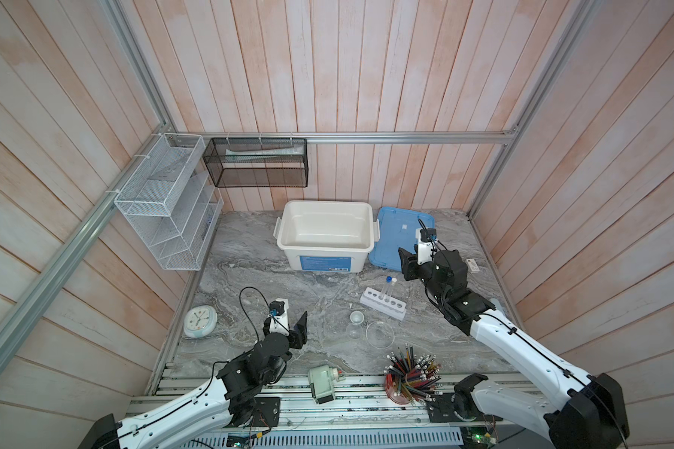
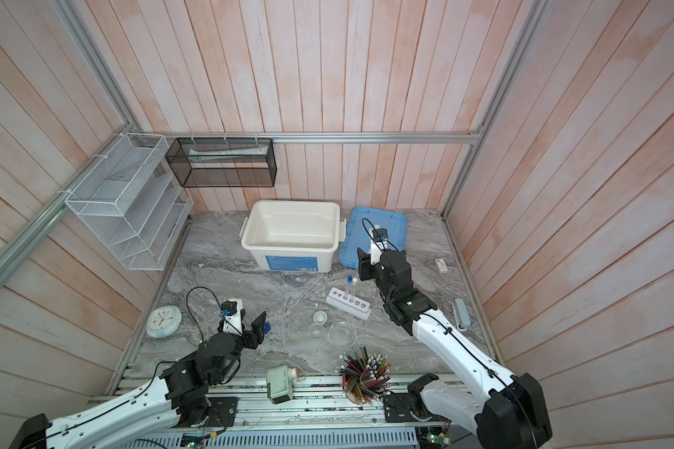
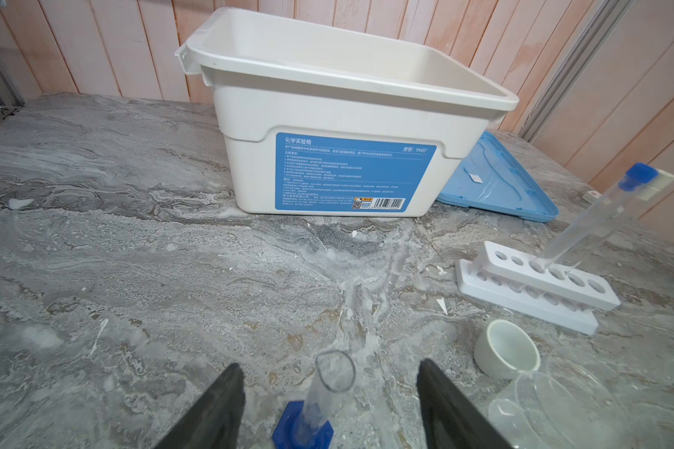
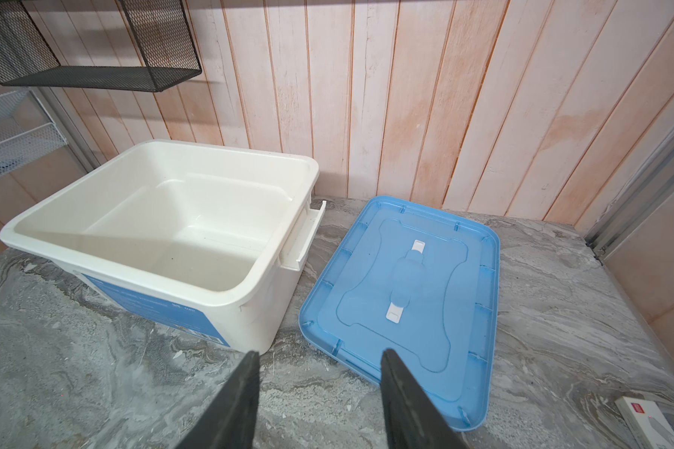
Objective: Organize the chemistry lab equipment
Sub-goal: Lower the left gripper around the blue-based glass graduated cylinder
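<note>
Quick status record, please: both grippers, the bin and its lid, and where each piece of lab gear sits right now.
left gripper: open, jaws either side of cylinder, not touching
right gripper: open, empty
bin: open, nothing inside
lid: on table beside bin
rack: on table, two capped tubes standing in it
white cup: on table
dishes: two, clear, beside white cup

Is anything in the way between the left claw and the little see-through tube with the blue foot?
Nothing I can see. The left gripper is open, and the blue-based cylinder stands between its fingers, with a gap on each side. Only bare table lies from there to the white box.
</note>
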You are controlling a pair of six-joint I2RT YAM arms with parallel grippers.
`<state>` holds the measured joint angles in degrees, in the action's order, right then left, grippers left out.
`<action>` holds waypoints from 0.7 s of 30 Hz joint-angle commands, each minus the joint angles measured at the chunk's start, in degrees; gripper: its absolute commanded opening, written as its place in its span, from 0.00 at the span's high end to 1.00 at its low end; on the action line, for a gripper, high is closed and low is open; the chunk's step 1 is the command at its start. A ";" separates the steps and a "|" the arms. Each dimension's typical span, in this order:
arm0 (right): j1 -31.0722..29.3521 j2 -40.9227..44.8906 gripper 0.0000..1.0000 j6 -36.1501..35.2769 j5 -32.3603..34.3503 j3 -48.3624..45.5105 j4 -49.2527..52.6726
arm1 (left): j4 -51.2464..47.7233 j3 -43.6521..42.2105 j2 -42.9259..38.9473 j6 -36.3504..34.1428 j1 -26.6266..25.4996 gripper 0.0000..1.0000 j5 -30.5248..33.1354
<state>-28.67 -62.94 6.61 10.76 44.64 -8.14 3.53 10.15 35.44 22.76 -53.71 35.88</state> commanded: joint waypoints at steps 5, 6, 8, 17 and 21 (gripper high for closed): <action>0.54 0.31 0.53 0.86 -0.41 -1.20 -1.13 | 7.54 -2.48 4.03 0.91 -0.23 0.35 1.38; 0.56 0.47 0.54 0.94 -0.39 -1.38 -1.17 | 7.71 -2.59 4.12 0.93 -0.25 0.36 1.38; 0.63 0.74 0.55 1.19 -0.31 -1.88 -1.39 | 8.46 -3.08 4.16 0.62 -0.25 0.39 1.54; 0.77 0.88 0.60 1.91 -0.89 -2.59 -1.88 | 13.34 -4.00 6.92 -0.73 -0.25 0.52 1.01; 0.75 1.48 0.62 2.09 -0.60 -3.07 -1.82 | 15.32 -4.18 8.78 -1.13 -0.16 0.59 0.08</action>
<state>-28.29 -62.72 7.90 10.39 42.50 -9.02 15.99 6.98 43.42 22.46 -53.71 36.34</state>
